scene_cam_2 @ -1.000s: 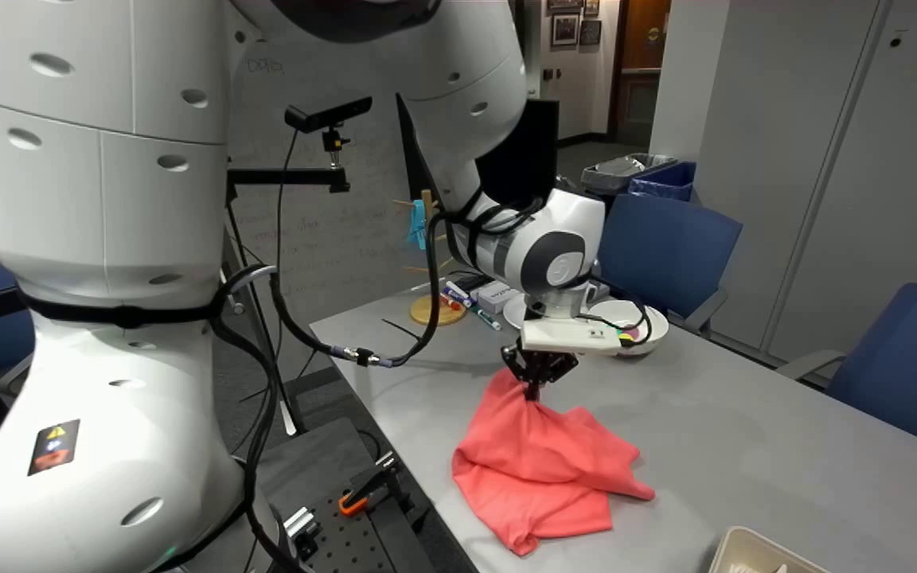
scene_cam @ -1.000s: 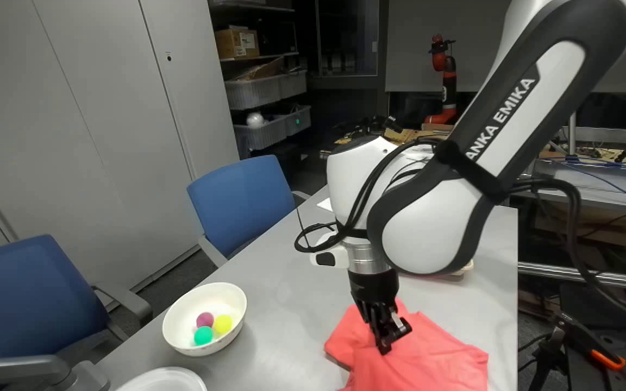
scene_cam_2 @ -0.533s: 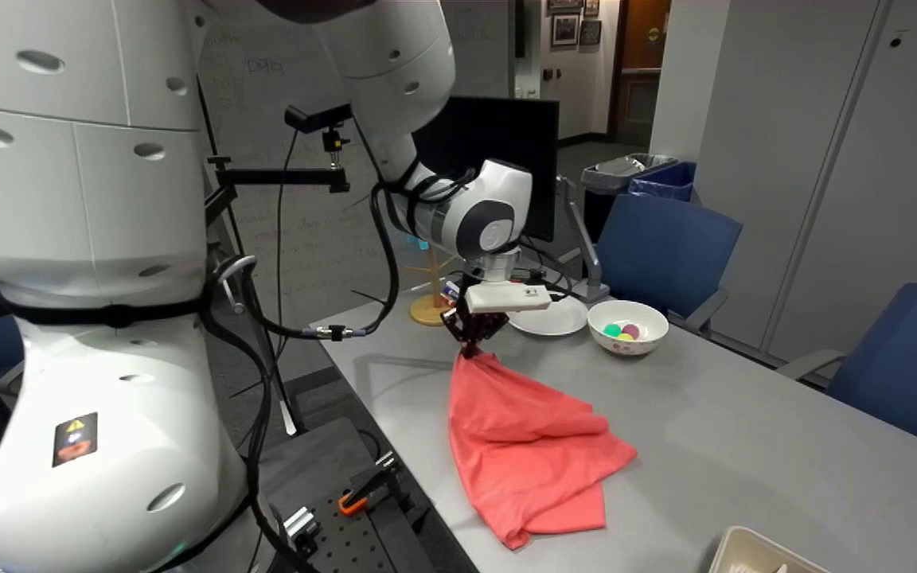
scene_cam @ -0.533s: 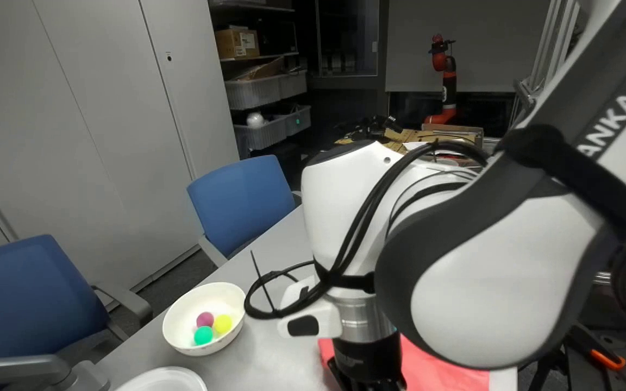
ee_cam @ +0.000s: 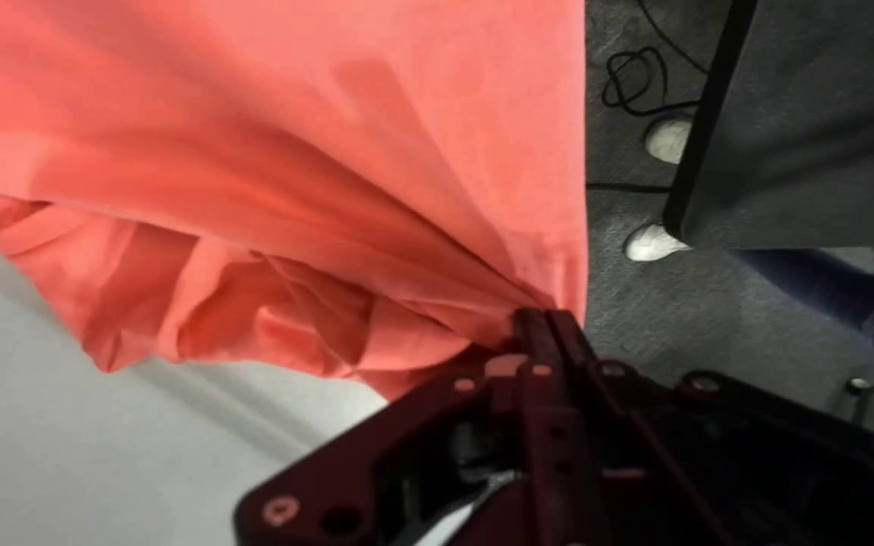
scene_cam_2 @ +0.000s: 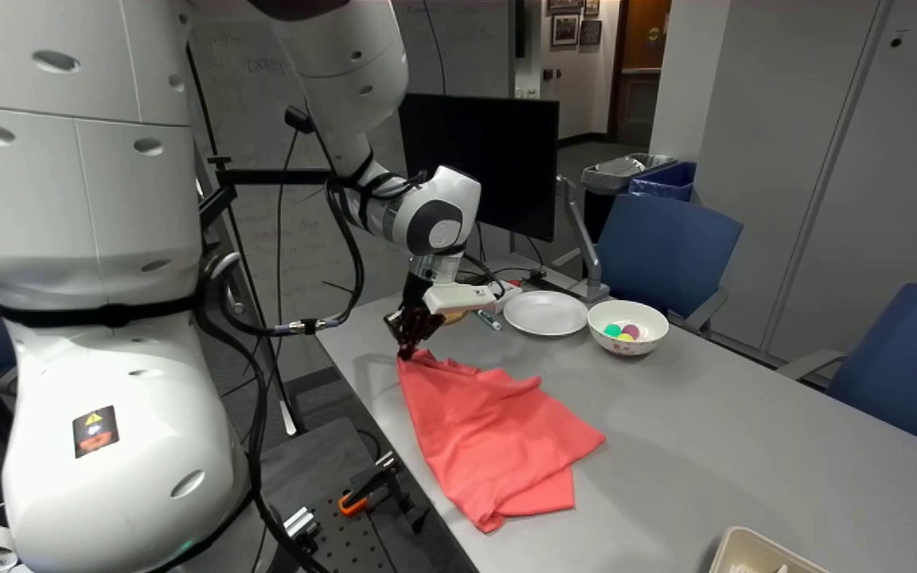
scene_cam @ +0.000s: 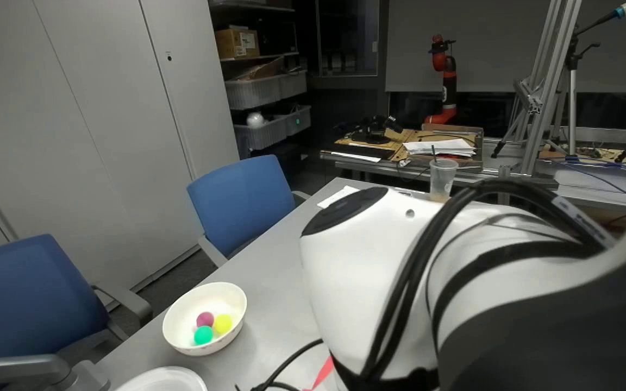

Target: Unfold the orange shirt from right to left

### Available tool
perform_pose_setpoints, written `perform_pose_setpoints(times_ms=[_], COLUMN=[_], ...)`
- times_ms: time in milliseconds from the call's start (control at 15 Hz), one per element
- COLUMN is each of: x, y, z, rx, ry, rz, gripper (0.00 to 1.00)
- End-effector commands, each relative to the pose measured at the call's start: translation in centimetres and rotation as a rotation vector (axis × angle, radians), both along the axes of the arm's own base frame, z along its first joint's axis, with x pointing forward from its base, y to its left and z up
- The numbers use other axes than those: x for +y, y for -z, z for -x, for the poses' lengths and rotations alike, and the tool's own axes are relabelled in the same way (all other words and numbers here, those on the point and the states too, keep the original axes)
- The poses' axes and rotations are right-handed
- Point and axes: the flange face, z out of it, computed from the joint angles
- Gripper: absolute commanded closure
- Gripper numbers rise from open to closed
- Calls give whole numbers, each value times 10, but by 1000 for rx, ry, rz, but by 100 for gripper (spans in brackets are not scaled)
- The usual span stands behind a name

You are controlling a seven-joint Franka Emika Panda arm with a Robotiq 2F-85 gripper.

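The robot arm makes the biggest change: within the last second it comes much closer in an exterior view, and there it hides nearly all of the cloth. On the table, the orange shirt lies near the left edge, as an exterior view shows. Its far left corner is now drawn farther to the left, and long folds run toward this corner. However, the right tip and the near tip also slide leftward, so the pull seems to drag the whole garment and not only to spread it. In the wrist view, a crumpled layer peeks out from beneath the smoother upper part; probably the unfolding is only partly done.

The plate, mostly hidden a second ago, is now in full view on the far side, just beside the bowl; the cloth touches neither of them. The gripper is clenched on the far left corner of the orange shirt. Its fingertips stand pressed together, and the folds gather into them. No fabric passes the table edge yet. The direction seems to fit the task, but more pulling may take the cloth over this edge.
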Motion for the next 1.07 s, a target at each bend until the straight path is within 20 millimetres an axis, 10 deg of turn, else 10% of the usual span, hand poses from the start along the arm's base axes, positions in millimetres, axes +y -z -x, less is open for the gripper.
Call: perform_pose_setpoints(times_ms=[0,600,1000], x=[-1,-23,-69], y=[3,6,24], z=[17,1,-40], rx=[70,91,8], ry=[-117,-47,311], rz=[11,48,128], gripper=[70,4,0])
